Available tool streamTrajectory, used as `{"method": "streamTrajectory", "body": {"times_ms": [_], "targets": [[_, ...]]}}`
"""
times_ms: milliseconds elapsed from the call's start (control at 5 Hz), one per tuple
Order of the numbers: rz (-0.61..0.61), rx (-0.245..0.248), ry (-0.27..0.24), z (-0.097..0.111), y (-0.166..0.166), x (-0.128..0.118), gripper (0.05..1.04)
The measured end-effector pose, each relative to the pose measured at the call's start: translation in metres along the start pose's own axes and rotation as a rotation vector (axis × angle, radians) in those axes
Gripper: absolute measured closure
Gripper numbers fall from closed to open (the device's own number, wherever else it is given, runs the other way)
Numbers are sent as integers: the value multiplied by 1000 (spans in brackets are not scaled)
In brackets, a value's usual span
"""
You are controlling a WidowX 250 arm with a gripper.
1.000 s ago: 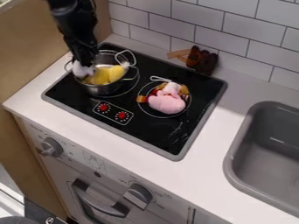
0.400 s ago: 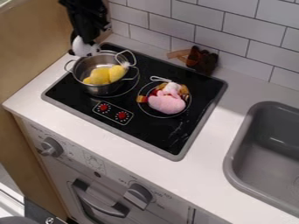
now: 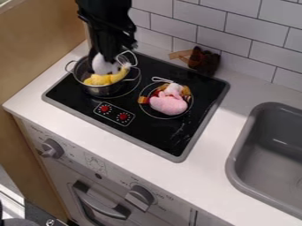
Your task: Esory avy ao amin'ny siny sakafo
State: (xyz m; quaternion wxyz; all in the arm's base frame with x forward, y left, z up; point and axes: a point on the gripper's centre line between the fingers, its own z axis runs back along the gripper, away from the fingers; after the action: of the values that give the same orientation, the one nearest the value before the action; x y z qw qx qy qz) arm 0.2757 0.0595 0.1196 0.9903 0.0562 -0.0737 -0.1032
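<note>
white tiles rise behind the black stove, pink toy aboard.

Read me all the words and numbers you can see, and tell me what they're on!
There are no words or numbers big enough to read.
Marks around the left oven knob: too small to read.
Marks around the right oven knob: too small to read.
Marks on the oven panel between the knobs: too small to read.
White marks around the stove's two red dials: too tiny to read.
</note>
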Motion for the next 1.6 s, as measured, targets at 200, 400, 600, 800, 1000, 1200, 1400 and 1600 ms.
{"method": "streamTrajectory", "body": {"times_ms": [200,400,600,800,1000,1200,1400,1600], "targets": [[-24,0,41,-6,-26,-6,1020],[-33,18,32,-12,-40,-5,1020],[-35,45,62,-20,-54,-7,1020],[-48,62,99,-31,-69,-13,1020],[-49,69,100,-35,-71,-17,1020],[-64,81,85,-47,-64,-16,1020],[-71,90,73,-58,-57,-19,1020],[-76,87,64,-62,-55,-22,1020]]}}
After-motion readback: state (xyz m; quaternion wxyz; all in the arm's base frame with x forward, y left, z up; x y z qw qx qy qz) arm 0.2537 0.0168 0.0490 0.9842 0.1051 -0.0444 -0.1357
